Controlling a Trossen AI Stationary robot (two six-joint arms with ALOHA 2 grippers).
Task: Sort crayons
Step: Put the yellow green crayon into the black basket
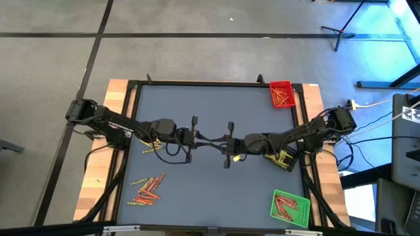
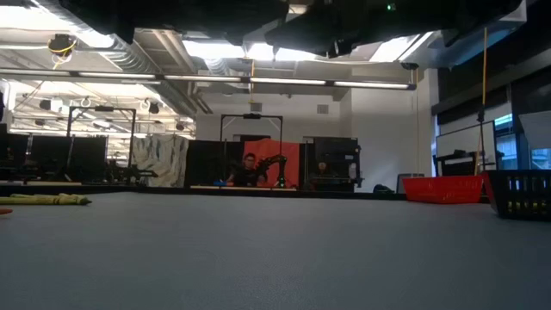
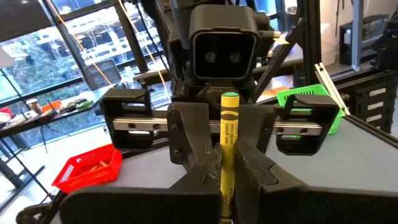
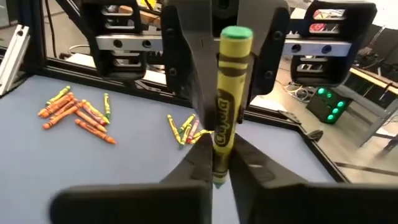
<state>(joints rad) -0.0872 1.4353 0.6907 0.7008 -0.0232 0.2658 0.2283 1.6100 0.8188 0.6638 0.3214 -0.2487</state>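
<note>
Risk: only the right gripper holds the yellow crayon (image 4: 225, 106) at mid-table; if it lets go before the left has a grip, I'd expect the stick to fall to the table (image 1: 210, 177).
Cause: only one grip on a thin, waxy stick.
Left gripper (image 3: 225, 163): fingers shut by the upright crayon, with no hold on it.
Right gripper (image 4: 219, 163): fingers closed against the same crayon, facing the left gripper head-on above the table's middle.
Loose crayons (image 1: 147, 189): a red and orange scatter near the front-left corner, a few more (image 1: 152, 145) by the left edge.
Green tray (image 1: 289, 208): front-right corner, crayons inside.
Black tray (image 1: 283, 159): right edge, under the right arm.
Red tray (image 1: 282, 94): far-right corner, crayons inside.
</note>
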